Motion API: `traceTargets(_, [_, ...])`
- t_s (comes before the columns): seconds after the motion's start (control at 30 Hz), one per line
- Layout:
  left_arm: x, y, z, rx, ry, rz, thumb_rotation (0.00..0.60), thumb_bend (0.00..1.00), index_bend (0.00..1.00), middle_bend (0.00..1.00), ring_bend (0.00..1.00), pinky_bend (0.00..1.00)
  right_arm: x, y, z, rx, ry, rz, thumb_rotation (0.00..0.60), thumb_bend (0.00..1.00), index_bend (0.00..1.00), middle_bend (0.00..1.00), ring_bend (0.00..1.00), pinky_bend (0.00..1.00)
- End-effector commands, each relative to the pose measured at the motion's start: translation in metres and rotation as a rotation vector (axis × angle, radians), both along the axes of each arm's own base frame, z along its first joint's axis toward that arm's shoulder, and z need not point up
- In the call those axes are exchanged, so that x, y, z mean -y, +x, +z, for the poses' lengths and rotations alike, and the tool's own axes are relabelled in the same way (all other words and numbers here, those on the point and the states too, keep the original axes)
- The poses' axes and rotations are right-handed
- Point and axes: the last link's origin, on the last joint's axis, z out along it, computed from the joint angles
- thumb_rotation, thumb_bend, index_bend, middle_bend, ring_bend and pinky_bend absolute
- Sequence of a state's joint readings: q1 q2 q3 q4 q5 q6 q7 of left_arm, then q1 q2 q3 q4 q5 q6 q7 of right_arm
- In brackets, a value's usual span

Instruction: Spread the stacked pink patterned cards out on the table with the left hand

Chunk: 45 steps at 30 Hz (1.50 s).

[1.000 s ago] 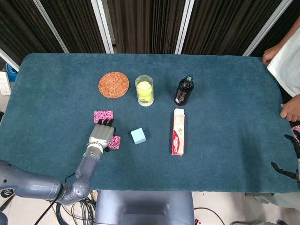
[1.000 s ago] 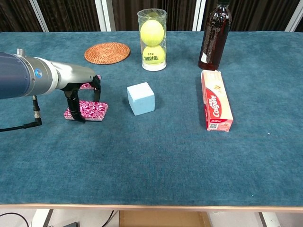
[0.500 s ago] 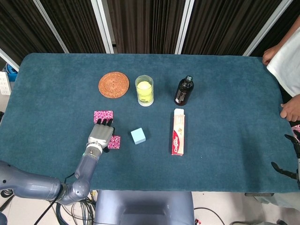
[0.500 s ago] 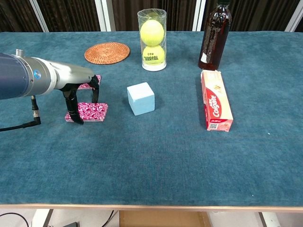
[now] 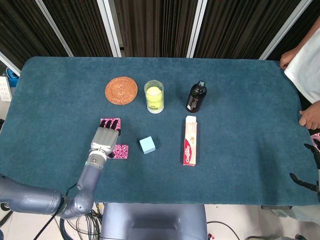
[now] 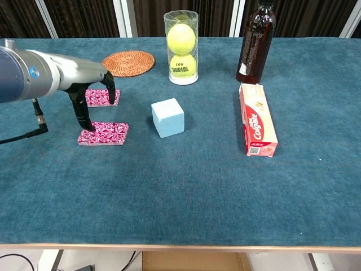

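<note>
Two pink patterned cards lie apart on the blue table. The near card (image 5: 120, 151) (image 6: 107, 134) lies flat beside the blue cube. The far card (image 5: 105, 121) (image 6: 98, 99) sits just behind it, partly under my fingers. My left hand (image 5: 103, 139) (image 6: 84, 84) hovers over both with its fingers (image 6: 111, 93) spread downward, holding nothing. Its thumb points down at the near card's left end. Only dark spread fingers of my right hand (image 5: 311, 167) show, off the table's right edge, with nothing in them.
A light blue cube (image 5: 147, 145) (image 6: 167, 117) sits right of the cards. Behind stand a rattan coaster (image 5: 121, 90), a tube of tennis balls (image 5: 154, 96) and a dark bottle (image 5: 196, 96). A toothpaste box (image 5: 190, 140) lies centre right. A person (image 5: 305, 65) stands at the far right.
My left hand has lifted and drawn back to the left off the near card, which now lies mostly exposed. More of the far card shows in the chest view.
</note>
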State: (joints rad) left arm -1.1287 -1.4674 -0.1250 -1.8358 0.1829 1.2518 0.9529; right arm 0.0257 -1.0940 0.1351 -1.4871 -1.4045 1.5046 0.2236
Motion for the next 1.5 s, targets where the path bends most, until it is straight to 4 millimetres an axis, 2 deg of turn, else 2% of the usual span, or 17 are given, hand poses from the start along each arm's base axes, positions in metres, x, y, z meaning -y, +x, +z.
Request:
traceTargets(0.03, [-0.002, 0.002, 0.009, 0.029, 0.007, 0.011, 0.600, 0.14, 0.36, 0.08, 0.00, 0.00, 0.000, 0.000, 0.000, 0.000, 0.000, -0.002, 0.600, 0.12, 0.18, 0.08, 0.13, 0.24])
traceTargets(0.17, [-0.014, 0.002, 0.020, 0.067, 0.031, 0.008, 0.600, 0.14, 0.36, 0.08, 0.00, 0.00, 0.001, 0.001, -0.001, -0.002, -0.001, 0.001, 0.600, 0.12, 0.18, 0.08, 0.13, 0.24])
traceTargets(0.27, [-0.032, -0.004, 0.029, 0.083, 0.066, 0.011, 0.600, 0.14, 0.36, 0.08, 0.00, 0.00, 0.000, 0.001, -0.001, -0.003, 0.001, 0.001, 0.600, 0.12, 0.18, 0.08, 0.13, 0.24])
traceTargets(0.53, [-0.063, -0.019, 0.042, 0.149, 0.111, 0.058, 0.600, 0.13, 0.37, 0.08, 0.00, 0.00, 0.003, 0.001, -0.004, -0.012, 0.012, -0.005, 0.600, 0.11, 0.18, 0.08, 0.13, 0.24])
traceTargets(0.8, [-0.084, -0.030, 0.034, 0.128, 0.139, 0.092, 0.600, 0.09, 0.36, 0.08, 0.00, 0.00, 0.004, 0.001, -0.006, -0.020, 0.017, -0.013, 0.600, 0.12, 0.18, 0.08, 0.13, 0.24])
traceTargets(1.07, [-0.086, -0.034, 0.017, 0.128, 0.111, 0.132, 0.600, 0.08, 0.37, 0.08, 0.00, 0.00, 0.005, 0.001, -0.007, -0.022, 0.026, -0.014, 0.600, 0.12, 0.18, 0.08, 0.13, 0.24])
traceTargets(1.5, [-0.093, -0.038, 0.001, 0.099, 0.116, 0.168, 0.600, 0.08, 0.39, 0.08, 0.00, 0.00, 0.005, 0.000, -0.006, -0.017, 0.021, -0.016, 0.600, 0.12, 0.18, 0.08, 0.13, 0.24])
